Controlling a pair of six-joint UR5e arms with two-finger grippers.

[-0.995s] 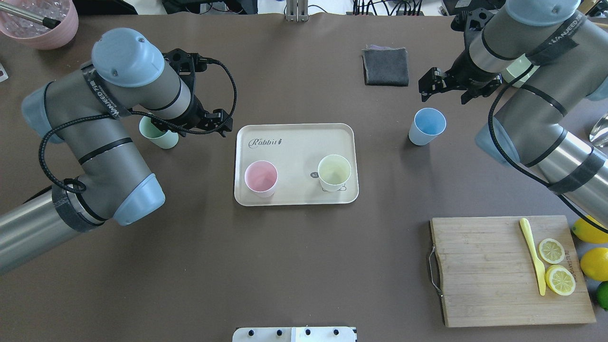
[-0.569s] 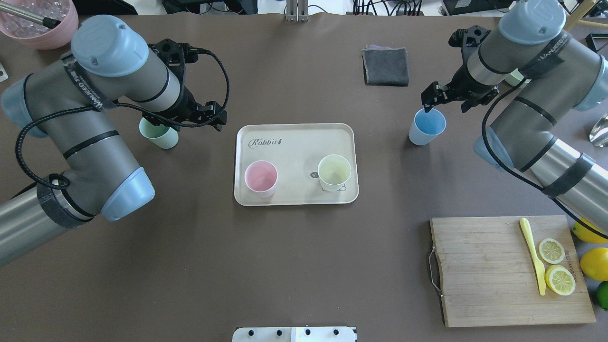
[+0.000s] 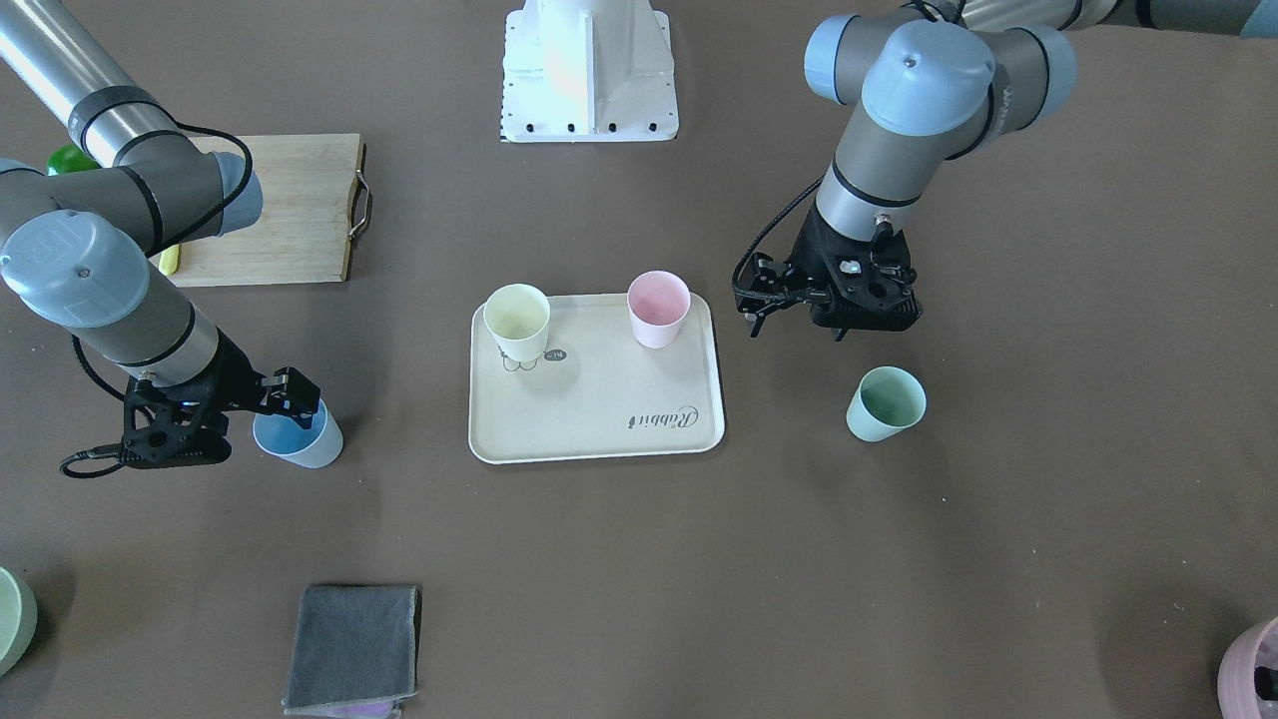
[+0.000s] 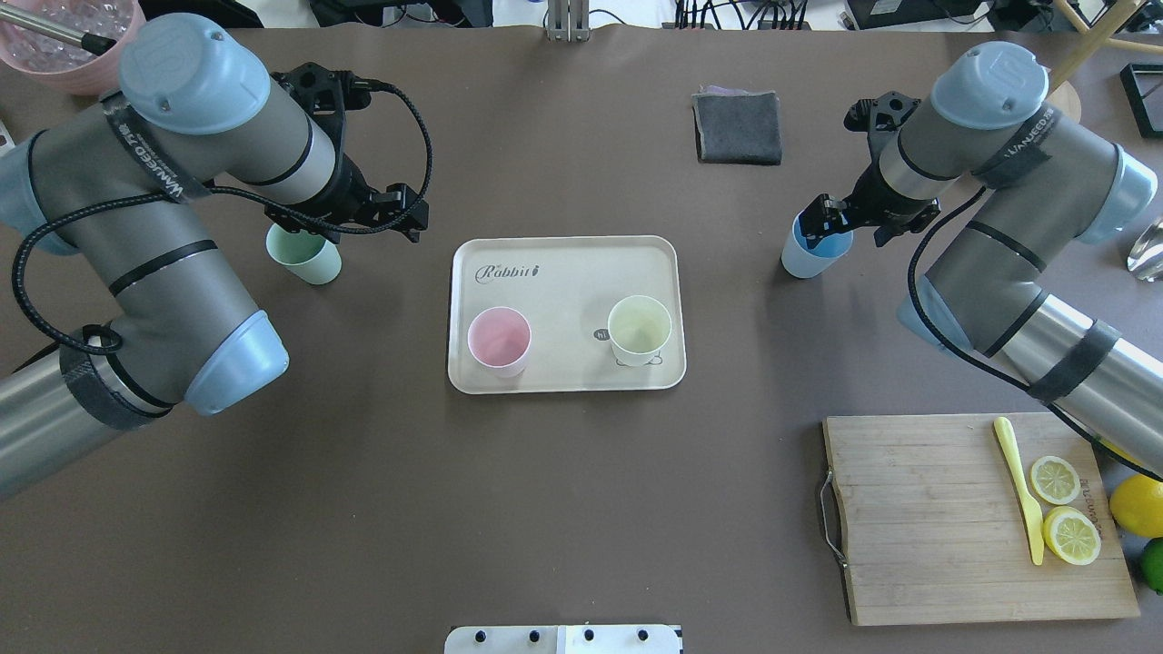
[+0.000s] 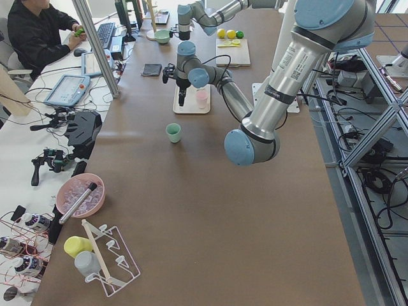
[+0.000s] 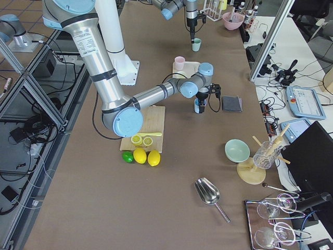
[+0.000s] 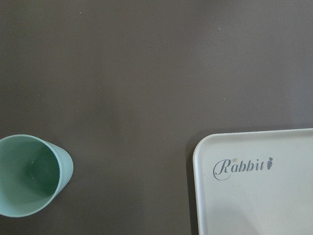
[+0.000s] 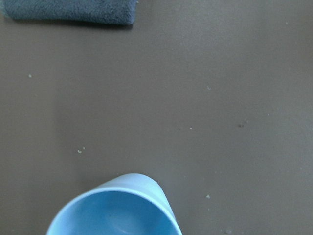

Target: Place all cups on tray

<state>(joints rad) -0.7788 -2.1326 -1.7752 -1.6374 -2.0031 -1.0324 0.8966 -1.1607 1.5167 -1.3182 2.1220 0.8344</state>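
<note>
The right hand, on the near arm, sits directly over the blue cup. This cup stands on the surface at 5 o'clock of the tray. The pink cup stands on the tray. The green cup stands at 12 o'clock of the tray, beneath the left hand. A dark cloth lies at 3 o'clock of the blue cup.

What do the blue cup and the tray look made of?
Blue cup: probably matte plastic or fibre composite; even pastel colour, thin rim, no glare. Tray: likely similar; cream, dull surface, moulded rounded rim, printed script. Looks alone can't settle either.
</note>
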